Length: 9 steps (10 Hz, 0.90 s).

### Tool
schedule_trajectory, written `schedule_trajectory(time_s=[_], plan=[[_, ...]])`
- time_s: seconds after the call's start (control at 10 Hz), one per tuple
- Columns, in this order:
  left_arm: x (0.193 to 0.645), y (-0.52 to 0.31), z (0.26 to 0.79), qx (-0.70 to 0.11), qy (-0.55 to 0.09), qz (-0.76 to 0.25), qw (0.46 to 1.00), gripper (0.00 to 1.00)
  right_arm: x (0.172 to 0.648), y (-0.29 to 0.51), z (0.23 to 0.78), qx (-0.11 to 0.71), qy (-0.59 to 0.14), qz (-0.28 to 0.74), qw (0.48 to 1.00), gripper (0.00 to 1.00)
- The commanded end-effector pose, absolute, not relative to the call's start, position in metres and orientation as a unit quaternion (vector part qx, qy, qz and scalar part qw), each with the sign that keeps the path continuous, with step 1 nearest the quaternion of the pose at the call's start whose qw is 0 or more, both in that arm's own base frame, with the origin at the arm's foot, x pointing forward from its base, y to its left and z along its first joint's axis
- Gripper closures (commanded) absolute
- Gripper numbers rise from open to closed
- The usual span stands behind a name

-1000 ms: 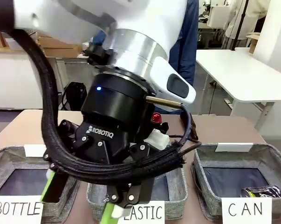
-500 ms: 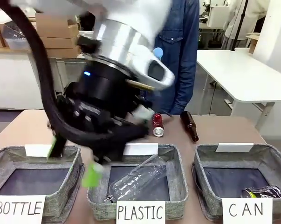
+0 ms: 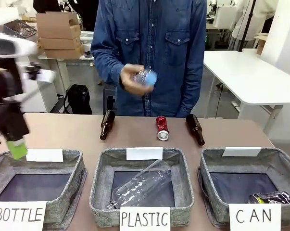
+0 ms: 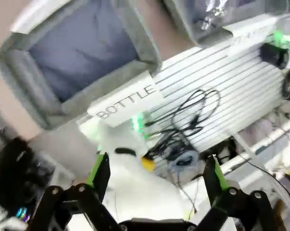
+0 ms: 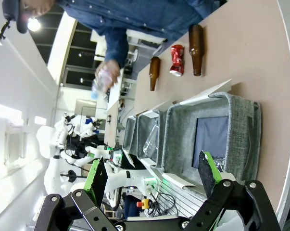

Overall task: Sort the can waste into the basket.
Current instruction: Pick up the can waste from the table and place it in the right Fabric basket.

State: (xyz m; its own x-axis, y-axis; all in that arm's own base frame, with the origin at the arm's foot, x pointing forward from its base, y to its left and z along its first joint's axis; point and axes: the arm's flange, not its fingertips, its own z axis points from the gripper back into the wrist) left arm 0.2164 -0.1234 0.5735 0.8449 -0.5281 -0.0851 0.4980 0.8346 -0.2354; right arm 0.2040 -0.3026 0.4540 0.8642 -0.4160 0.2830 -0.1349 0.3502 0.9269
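The shiny red can [image 3: 161, 128] lies on its side on the table beyond the baskets, between two brown bottles. A dark can [image 3: 271, 197] with yellowish marks lies in the front right corner of the CAN basket [image 3: 206, 185]. My left arm [image 3: 5, 108] is blurred at the left edge, with a green pad [image 3: 16, 147] above the BOTTLE basket. My left gripper [image 4: 157, 173] is open and holds nothing. My right gripper [image 5: 152, 175] is also open, back from the CAN basket [image 5: 238, 125], with the red can [image 5: 176, 59] far beyond it.
The PLASTIC basket [image 3: 99, 190] holds a clear bottle [image 3: 142, 185]. Brown bottles [image 3: 107, 124] [image 3: 195, 129] lie either side of the red can. The person at the far side holds a clear plastic bottle [image 3: 141, 78] at chest height. The BOTTLE basket [image 4: 145, 48] sits under my left wrist.
My left arm has swung from in front of the camera over the PLASTIC basket to the far left. The clear bottle now lies in that basket. The person has come into view holding another bottle.
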Motion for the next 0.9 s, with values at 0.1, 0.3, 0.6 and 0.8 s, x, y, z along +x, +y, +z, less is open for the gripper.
schedule_trajectory(time_s=[0.1,0.3,0.6,0.8], plan=[[0.203,-0.025,0.533,-0.388,-0.05,-0.366,0.845,0.0,0.202,-0.302,0.457,0.559,-0.239,-0.095,0.788,0.0],[0.203,0.02,0.514,-0.525,-0.212,-0.379,0.732,0.0,0.202,-0.302,0.457,0.559,-0.239,-0.095,0.788,0.0],[0.203,0.036,0.52,-0.657,-0.309,-0.172,0.666,0.0,0.202,-0.302,0.457,0.559,-0.239,-0.095,0.788,0.0],[0.211,0.063,0.54,-0.485,-0.182,-0.267,0.813,0.0,0.202,-0.302,0.457,0.559,-0.239,-0.095,0.788,0.0]])
